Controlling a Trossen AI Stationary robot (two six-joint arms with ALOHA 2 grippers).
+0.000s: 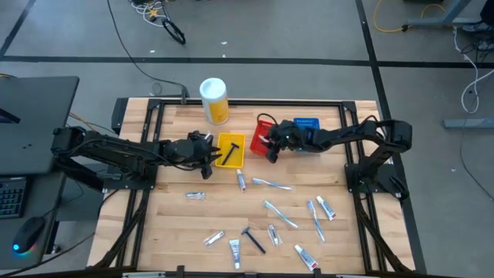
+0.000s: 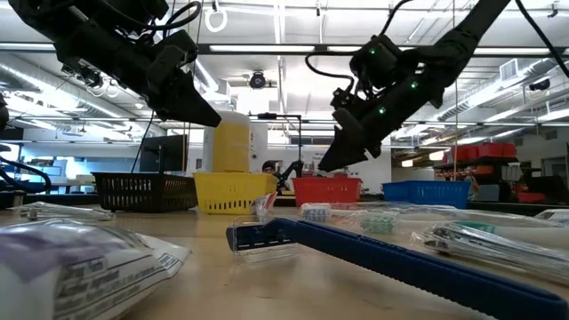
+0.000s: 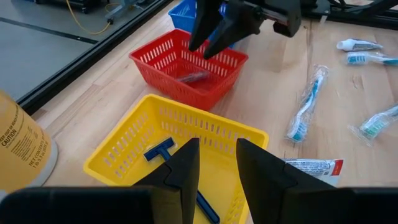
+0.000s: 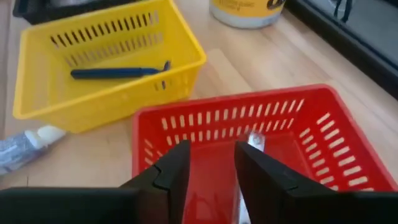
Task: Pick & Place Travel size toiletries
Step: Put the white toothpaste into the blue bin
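Several travel toiletries lie loose on the wooden table: a toothbrush [image 1: 272, 184], tubes [image 1: 241, 180] [image 1: 326, 207] and a dark razor [image 1: 252, 239] toward the near edge. A blue razor [image 3: 163, 149] lies in the yellow basket [image 1: 230, 149]. A silver tube [image 4: 254, 144] lies in the red basket [image 1: 266, 133]. My left gripper [image 3: 217, 155] hovers open over the yellow basket's near-left side [image 1: 214, 158], holding nothing. My right gripper [image 4: 211, 155] hovers open above the red basket [image 1: 269, 148], also holding nothing.
A tall yellow canister with a white lid [image 1: 214, 100] stands by the far edge, left of the baskets. A blue basket [image 1: 306, 123] sits right of the red one, and a black basket [image 2: 142, 189] sits left of the yellow one. Bare wood lies around the scattered items.
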